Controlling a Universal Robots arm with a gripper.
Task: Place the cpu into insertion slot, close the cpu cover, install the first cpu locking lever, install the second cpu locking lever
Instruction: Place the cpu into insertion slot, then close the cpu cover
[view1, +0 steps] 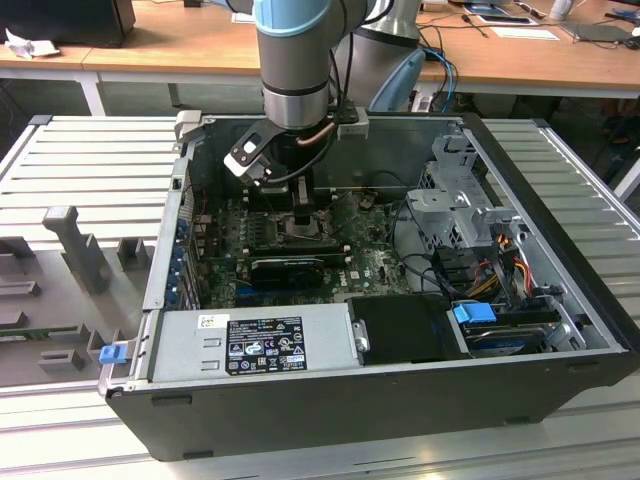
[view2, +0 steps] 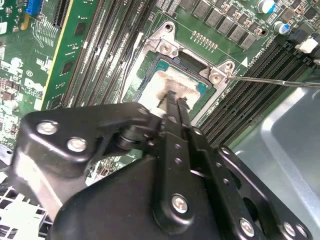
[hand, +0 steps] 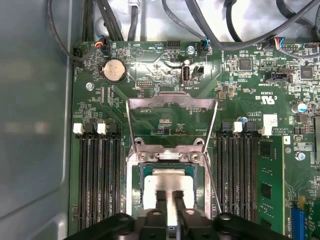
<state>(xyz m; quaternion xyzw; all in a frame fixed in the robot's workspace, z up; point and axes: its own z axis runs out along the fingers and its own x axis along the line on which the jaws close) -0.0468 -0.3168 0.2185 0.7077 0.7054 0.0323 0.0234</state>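
**Finish notes, socket area**

The small square cpu (hand: 170, 180) with its pale metal face is seen matt and blotchy. The thin silvery metal cpu cover (hand: 172, 101) is seen dull-brushed, the green circuit board (hand: 160, 60) glossy, the black gripper (view2: 172, 97) matt.

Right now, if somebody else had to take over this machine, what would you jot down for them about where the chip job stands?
Gripper: lowered into the computer case, its tip at the cpu.
Cpu: lies flat in the insertion slot.
Cpu cover: hinged up, open.
Done: the chip looks seated in the socket.
Left: the cover is not closed, and a thin locking lever stands free, unlatched.
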